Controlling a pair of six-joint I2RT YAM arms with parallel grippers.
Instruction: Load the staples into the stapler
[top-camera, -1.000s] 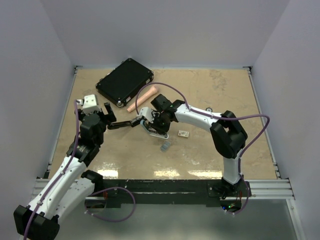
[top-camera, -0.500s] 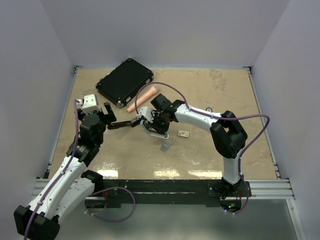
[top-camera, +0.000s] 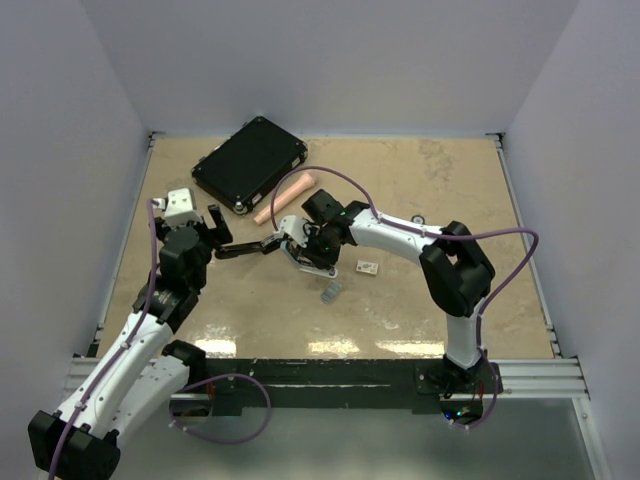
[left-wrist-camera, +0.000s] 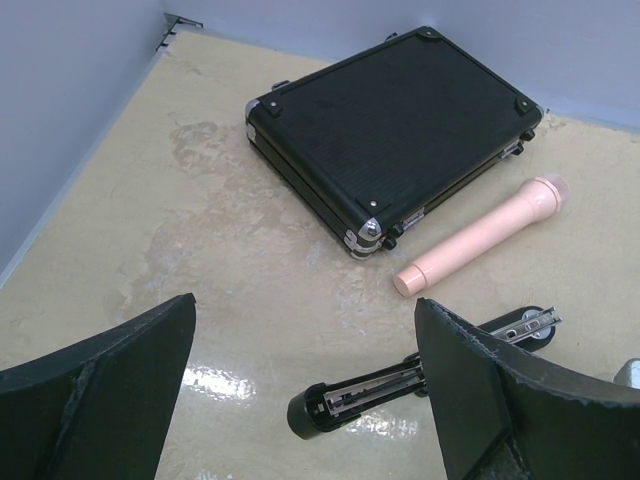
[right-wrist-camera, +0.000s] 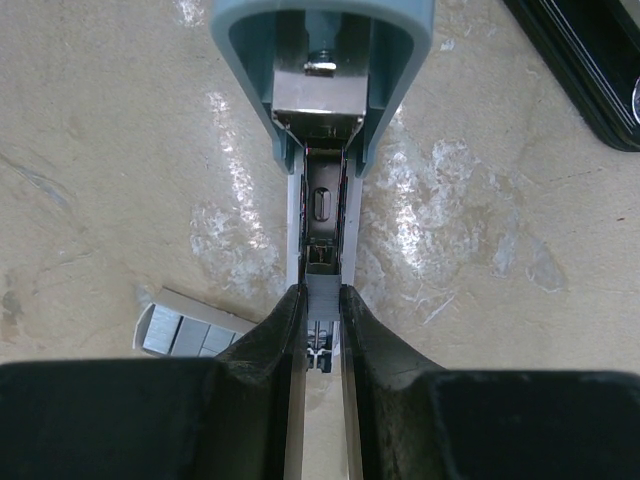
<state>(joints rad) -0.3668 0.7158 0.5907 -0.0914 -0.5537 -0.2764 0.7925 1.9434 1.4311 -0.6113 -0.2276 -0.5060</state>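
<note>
My right end effector (right-wrist-camera: 320, 312) is pinched shut on a short strip of staples (right-wrist-camera: 322, 290), right over the open channel of the blue-lidded stapler (right-wrist-camera: 322, 190). A spare strip (right-wrist-camera: 190, 333) lies beside it on the tabletop (right-wrist-camera: 120, 150). My left end effector (left-wrist-camera: 305, 335) hangs open above a black stapler (left-wrist-camera: 370, 388), near the closed black case (left-wrist-camera: 400, 120).

Bright and even from overhead in the top external view. Throws only faint, soft shadows beneath the arms. Glares in white patches on the table (top-camera: 400, 348) near its front edge, and again on the glossy surface in the left wrist view, just ahead of the left gripper (left-wrist-camera: 305, 310). Blurs that gripper's near fingers (left-wrist-camera: 95, 400), yet renders the ribbed lid of the black case (left-wrist-camera: 400, 110) crisply. Shows the staples (right-wrist-camera: 322, 290) fairly sharp in the right wrist view, while softening the dark fingers (right-wrist-camera: 250, 350) of the right gripper (right-wrist-camera: 322, 297) along the bottom. Mottles the stone there with pale sheen.
</note>
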